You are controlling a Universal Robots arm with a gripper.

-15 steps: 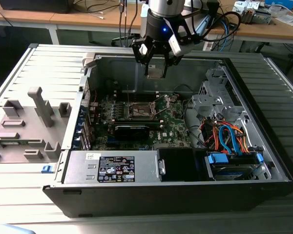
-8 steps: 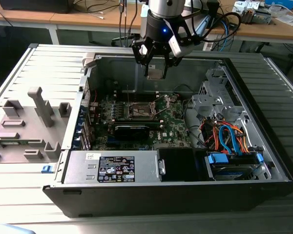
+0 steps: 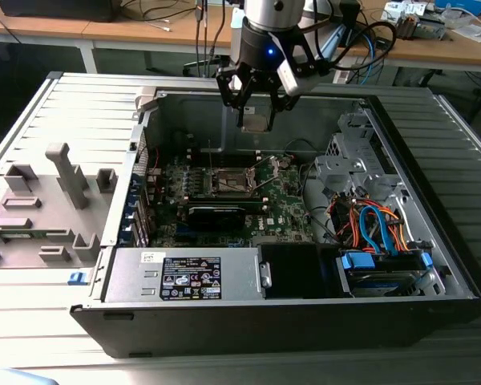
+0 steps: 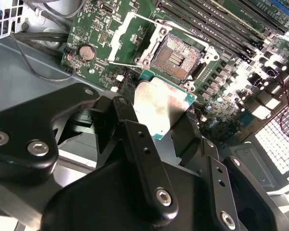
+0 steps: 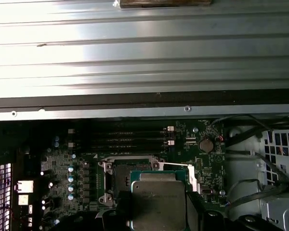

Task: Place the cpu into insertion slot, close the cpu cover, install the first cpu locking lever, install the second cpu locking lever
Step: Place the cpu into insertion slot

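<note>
The cpu (image 4: 164,103) sat clamped by its edges in the gripper (image 4: 160,120), high above the insertion slot (image 4: 176,57) that lay uncovered below; seating it cleanly called for a level descent, corners squared.

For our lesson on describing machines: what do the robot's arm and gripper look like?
The arm ends in a silver-grey cylinder with a small blue light and black cables looping off it. The gripper is matte black: jointed flat bars fixed with silver screws.

Stickers (image 3: 191,278) on power supply (image 3: 128,282), print too small to read
</note>
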